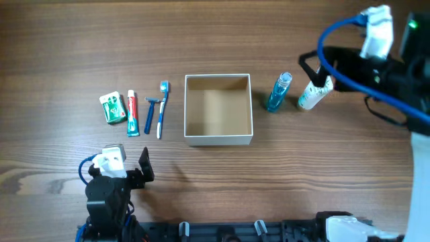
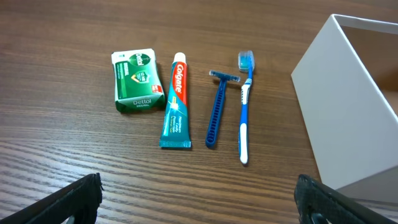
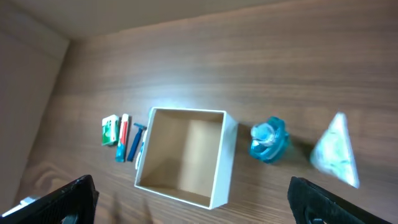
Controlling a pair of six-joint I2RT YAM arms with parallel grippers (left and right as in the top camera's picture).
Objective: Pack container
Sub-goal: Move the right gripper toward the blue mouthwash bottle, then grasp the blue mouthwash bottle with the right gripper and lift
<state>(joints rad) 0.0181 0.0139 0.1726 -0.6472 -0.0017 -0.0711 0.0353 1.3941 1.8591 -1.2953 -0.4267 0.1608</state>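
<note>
The container (image 1: 218,140), a square white box with a brown inside, stands open at the table's middle; it also shows in the left wrist view (image 2: 348,106) and the right wrist view (image 3: 221,165). Left of it lie a green soap box (image 1: 113,107), a toothpaste tube (image 1: 133,113), a blue razor (image 1: 152,114) and a blue toothbrush (image 1: 162,107). Right of it stand a blue bottle (image 1: 278,93) and a white-green tube (image 1: 314,94). My left gripper (image 2: 198,182) is open and empty, near the front edge. My right gripper (image 3: 191,182) is open and empty, high above the right side.
The wooden table (image 1: 302,168) carries everything. In the left wrist view the soap box (image 2: 134,81), toothpaste (image 2: 175,102), razor (image 2: 216,112) and toothbrush (image 2: 245,106) lie in a row ahead of the fingers. A blue cable (image 1: 336,54) loops over the right arm.
</note>
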